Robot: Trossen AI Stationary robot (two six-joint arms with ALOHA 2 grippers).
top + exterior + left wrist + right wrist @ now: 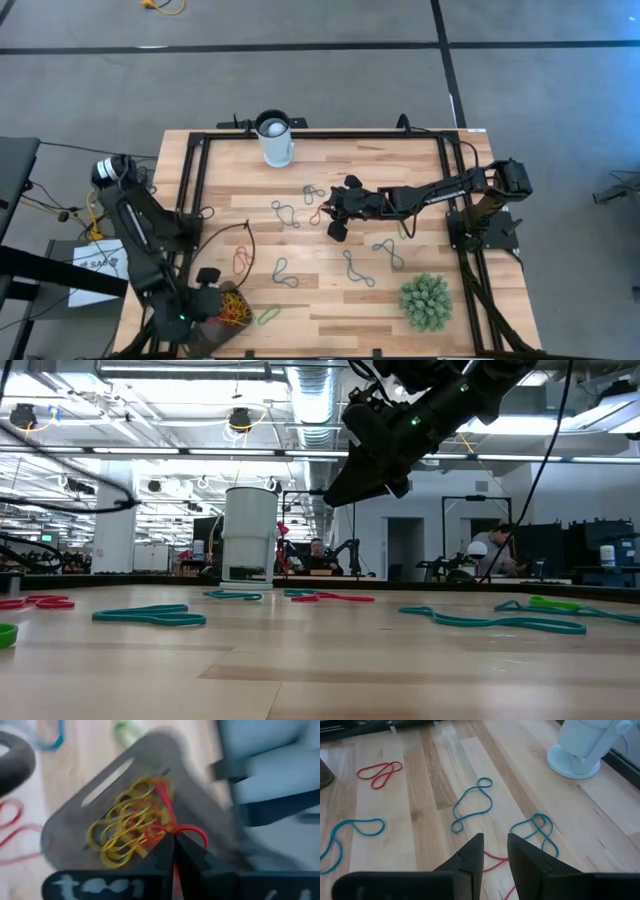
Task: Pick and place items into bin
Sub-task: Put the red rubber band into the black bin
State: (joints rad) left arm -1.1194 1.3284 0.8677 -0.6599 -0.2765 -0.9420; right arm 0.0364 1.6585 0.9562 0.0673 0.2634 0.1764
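The brownish-grey bin [70, 830] sits at the table's near left corner [225, 318] with yellow bands [122, 830] piled inside. My left gripper [174, 847] hovers over it [218, 298], shut on a red band [192, 831]. My right gripper [495, 851] is open and raised above mid-table [335, 208] [340, 495], over another red band [492, 859] [322, 212] that lies flat on the wood. Teal bands [472, 805] [285, 213], a red band [243, 258] and a green band [268, 316] lie scattered on the table. My left gripper pinches the red band between its two fingertips at a strand [168, 831] right by the tips, coming from above over the bin. A loop of the band [200, 832] bulges out beside the fingers, and another strand [162, 795] runs across the yellow pile.
A white cup [276, 140] [582, 745] stands near the far edge. A spiky green plant ball [425, 300] sits at the near right. A black frame rail [320, 133] borders the table. People show in the room behind [318, 555].
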